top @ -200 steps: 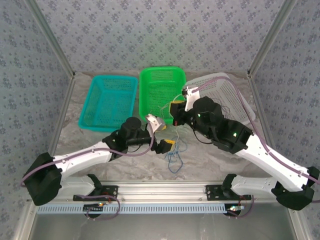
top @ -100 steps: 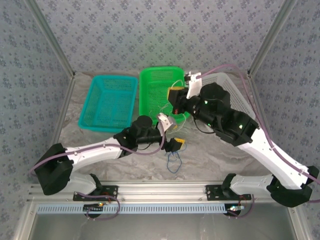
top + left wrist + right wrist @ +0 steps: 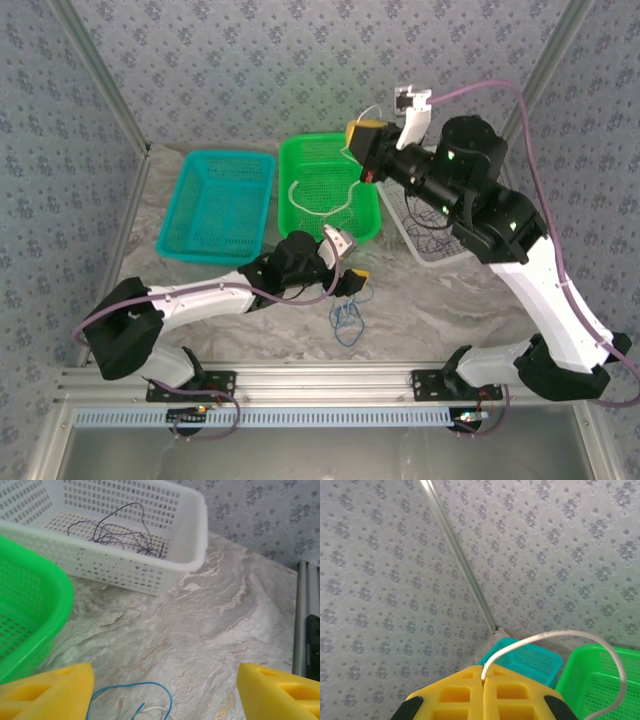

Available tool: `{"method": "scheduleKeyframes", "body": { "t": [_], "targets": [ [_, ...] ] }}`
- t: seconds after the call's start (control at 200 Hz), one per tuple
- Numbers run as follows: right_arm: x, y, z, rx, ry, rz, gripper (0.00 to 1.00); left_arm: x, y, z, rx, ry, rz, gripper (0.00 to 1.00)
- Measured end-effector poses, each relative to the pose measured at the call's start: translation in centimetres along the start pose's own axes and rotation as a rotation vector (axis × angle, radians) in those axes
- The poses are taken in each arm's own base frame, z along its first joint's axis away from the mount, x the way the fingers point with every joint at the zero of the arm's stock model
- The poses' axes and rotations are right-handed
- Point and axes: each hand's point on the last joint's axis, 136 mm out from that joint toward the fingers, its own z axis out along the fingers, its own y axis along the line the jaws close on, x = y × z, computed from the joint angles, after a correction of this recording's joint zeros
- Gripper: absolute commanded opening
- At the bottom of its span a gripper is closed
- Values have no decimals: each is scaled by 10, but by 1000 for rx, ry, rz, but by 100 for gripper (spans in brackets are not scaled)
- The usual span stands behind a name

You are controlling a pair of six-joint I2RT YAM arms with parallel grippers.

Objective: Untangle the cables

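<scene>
We see the white basket [image 3: 190, 530] beside the green basket [image 3: 285, 190]. High above the green one, our right gripper [image 3: 362, 150] is clamped on the cream cable [image 3: 560, 632]. Our left gripper [image 3: 165, 680] stands with its fingers apart, low over the blue cable [image 3: 145, 683] on the table [image 3: 450, 300]. The dark cable [image 3: 145, 549] lies in the white basket.

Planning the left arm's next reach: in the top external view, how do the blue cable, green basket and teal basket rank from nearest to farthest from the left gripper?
1. Blue cable: just on the near side of the left gripper.
2. Green basket: behind the gripper, at centre.
3. Teal basket: back left, farthest.
</scene>
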Motion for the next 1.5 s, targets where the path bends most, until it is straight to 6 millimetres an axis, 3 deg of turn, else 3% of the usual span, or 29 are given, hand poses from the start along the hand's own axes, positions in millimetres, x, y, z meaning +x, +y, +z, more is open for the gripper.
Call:
{"method": "scheduleKeyframes", "body": {
  "t": [0.12,0.26,0.475,0.58,0.705,0.844,0.869,0.939,0.994,1.109,1.154,1.259,1.369,1.504],
  "targets": [
    [6,-34,27,55,42,6,0,10,12,-7,-71,5,-19,83],
    [38,-80,70,117,150,18,0,24,23,-26,-146,11,-36,91],
    [124,-142,141,131,378,68,0,26,34,-52,-231,-15,-56,99],
    [165,-165,164,144,474,103,0,33,41,-64,-275,-20,-69,99],
    [200,-184,179,157,553,136,1,42,48,-77,-325,-21,-87,100],
    [237,-203,191,187,640,173,21,44,53,-91,-359,-38,-97,100],
    [242,-206,192,192,652,177,30,44,53,-92,-364,-39,-97,100],
    [260,-215,194,210,693,192,66,44,54,-96,-375,-41,-100,99],
    [272,-221,194,224,723,204,82,45,55,-96,-379,-36,-102,99],
    [278,-226,191,236,748,203,93,50,56,-96,-382,-19,-112,99],
    [273,-225,190,234,740,196,98,53,56,-95,-384,-11,-120,100],
    [259,-218,181,226,713,159,99,61,57,-90,-385,16,-134,99],
    [237,-196,157,204,680,118,95,69,53,-84,-351,51,-129,99],
    [215,-166,112,177,633,98,87,88,48,-74,-307,135,-88,97]
  ]
}}
